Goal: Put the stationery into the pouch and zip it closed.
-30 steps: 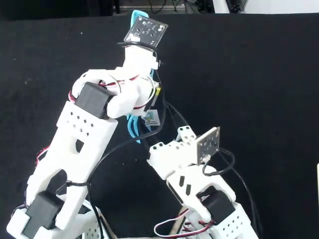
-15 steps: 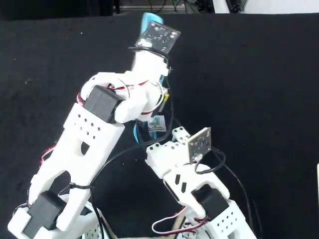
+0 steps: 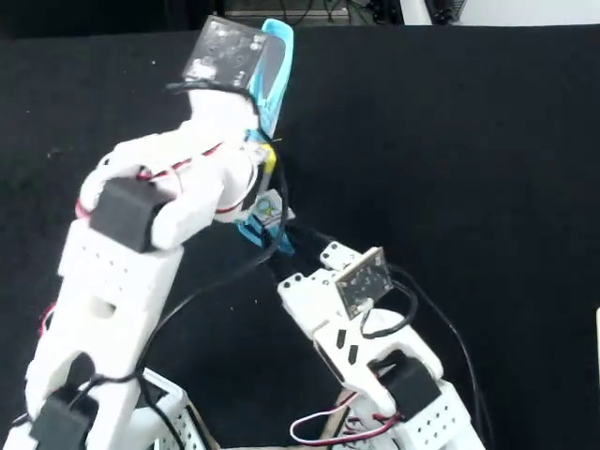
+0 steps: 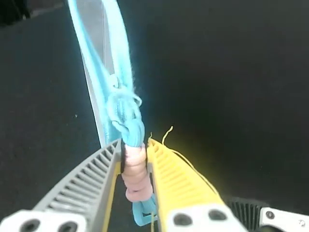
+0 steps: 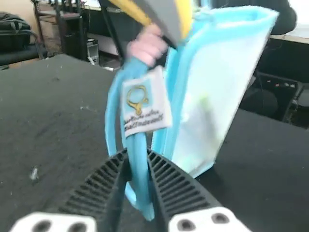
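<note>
Toward six o'clock of the black surface (image 3: 469,141), the right pincer (image 5: 137,157) is clamped on the blue strap (image 5: 138,191) of the pouch (image 5: 212,92). Just past it, near the centre, a white tag (image 5: 144,110) hangs on that strap. Farther off, toward twelve o'clock, the left pincer (image 4: 133,145) is clamped on a pink loop (image 4: 134,171) beside the pouch's upper edge. The light-blue pouch stands upright.
</note>
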